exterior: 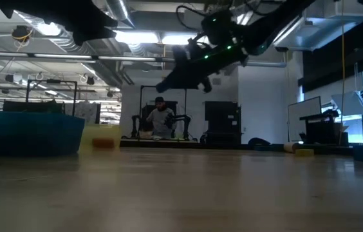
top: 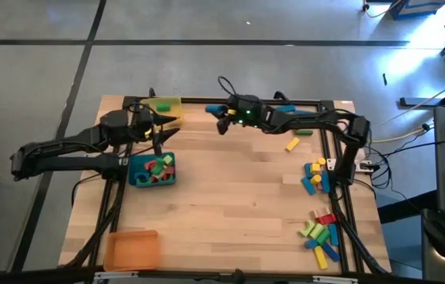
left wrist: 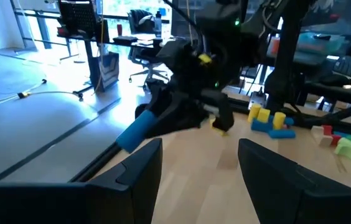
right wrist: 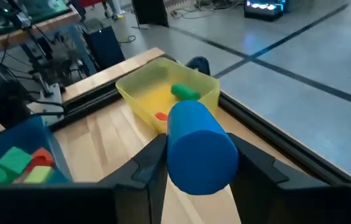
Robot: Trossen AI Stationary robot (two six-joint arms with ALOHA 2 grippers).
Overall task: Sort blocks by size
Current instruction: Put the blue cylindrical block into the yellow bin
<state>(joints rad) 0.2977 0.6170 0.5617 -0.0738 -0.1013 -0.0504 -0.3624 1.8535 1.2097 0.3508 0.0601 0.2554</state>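
Right up against the lens, a blue cylinder (right wrist: 200,146) sits clamped between the right pincer's (right wrist: 197,165) dark fingers, rounded end facing out. That pincer (top: 224,118) hangs in the air over the counter's (top: 230,197) far edge, clear of the wood, near the yellow tray (right wrist: 163,93), which holds a green block (right wrist: 185,91) and a small red one (right wrist: 160,116). Beside it, the blue tray (top: 153,170) carries a jumble of red and green blocks. The left pincer (top: 163,120) hovers between those two trays, fingers (left wrist: 135,171) spread apart, gripping nothing. Loose blocks (top: 321,233) lie in clusters along the counter's right edge, and an orange tray (top: 132,248) sits at the near left corner.
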